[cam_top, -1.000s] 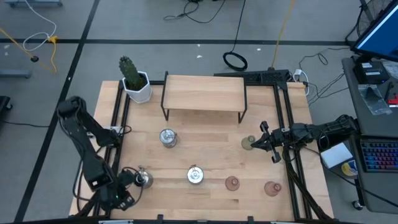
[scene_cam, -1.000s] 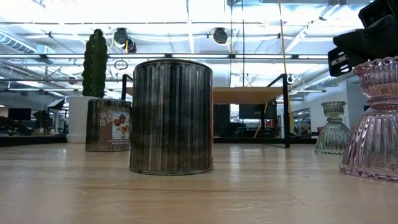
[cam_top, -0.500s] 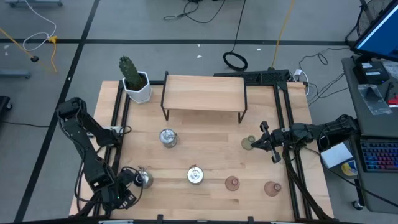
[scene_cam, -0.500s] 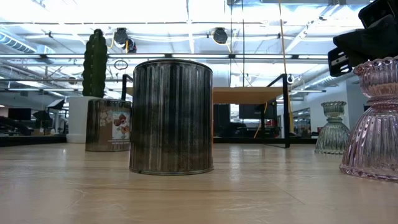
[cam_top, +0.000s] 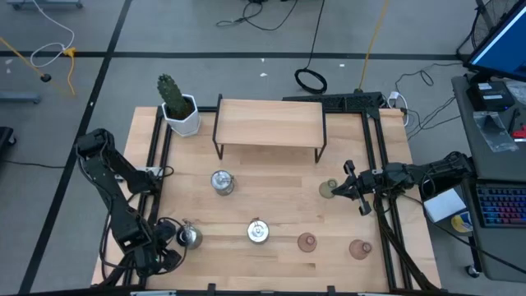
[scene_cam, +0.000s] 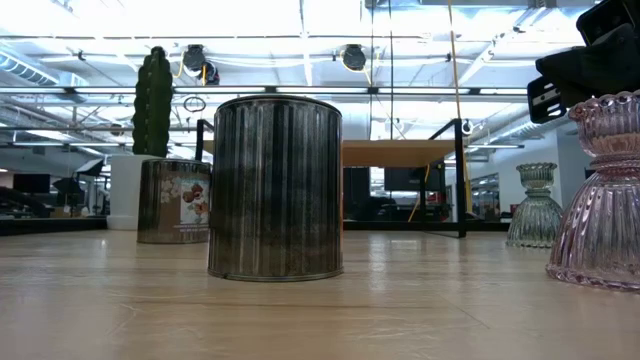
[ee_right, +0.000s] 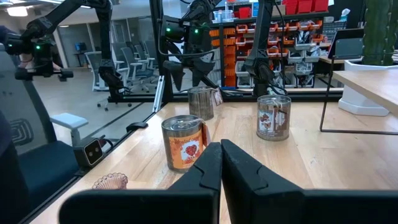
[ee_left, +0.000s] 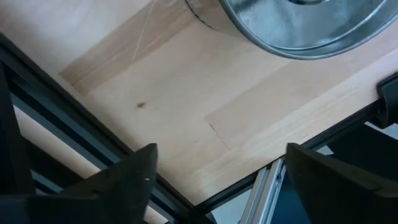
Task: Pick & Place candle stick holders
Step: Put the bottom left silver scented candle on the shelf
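Silvery holder (cam_top: pixel 190 238) near table edge (cam_top: pixel 271 287) — left tool (cam_top: pixel 161 244) spread beside it.

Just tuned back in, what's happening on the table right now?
The left gripper stands open at the table's front left corner, beside a silvery holder resting on the wood. The right gripper waits shut by the pale green holder. Two more silvery holders and two pink holders stand untouched.
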{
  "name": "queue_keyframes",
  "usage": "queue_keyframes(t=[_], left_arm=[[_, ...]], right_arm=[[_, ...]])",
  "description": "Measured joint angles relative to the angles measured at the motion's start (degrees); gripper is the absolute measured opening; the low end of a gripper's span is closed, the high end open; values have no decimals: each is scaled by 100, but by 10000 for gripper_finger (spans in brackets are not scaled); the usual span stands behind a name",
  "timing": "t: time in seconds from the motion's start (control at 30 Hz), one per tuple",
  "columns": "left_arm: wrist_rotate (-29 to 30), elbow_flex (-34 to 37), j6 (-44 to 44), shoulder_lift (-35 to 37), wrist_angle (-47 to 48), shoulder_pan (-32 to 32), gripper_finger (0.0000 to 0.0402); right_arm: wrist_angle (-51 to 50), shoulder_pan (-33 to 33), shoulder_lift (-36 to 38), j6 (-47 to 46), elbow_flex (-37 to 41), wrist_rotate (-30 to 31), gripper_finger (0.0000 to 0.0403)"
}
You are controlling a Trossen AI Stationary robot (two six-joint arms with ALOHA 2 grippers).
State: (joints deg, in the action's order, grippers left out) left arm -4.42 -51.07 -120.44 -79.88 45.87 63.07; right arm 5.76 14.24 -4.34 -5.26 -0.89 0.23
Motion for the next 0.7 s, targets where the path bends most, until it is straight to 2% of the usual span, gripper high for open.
queue_keyframes(t=[0.13, 0.47, 0.7], left_arm=[[12, 0, 39, 7, -125, -7, 396], [210, 0, 278, 9, -299, -4, 370], [144, 0, 24, 9, -269, -4, 389]], right_arm=[[0, -1, 0, 0, 1, 0, 0], [1, -1, 0, -1, 0, 0, 0], [1, -1, 0, -1, 1, 0, 0]])
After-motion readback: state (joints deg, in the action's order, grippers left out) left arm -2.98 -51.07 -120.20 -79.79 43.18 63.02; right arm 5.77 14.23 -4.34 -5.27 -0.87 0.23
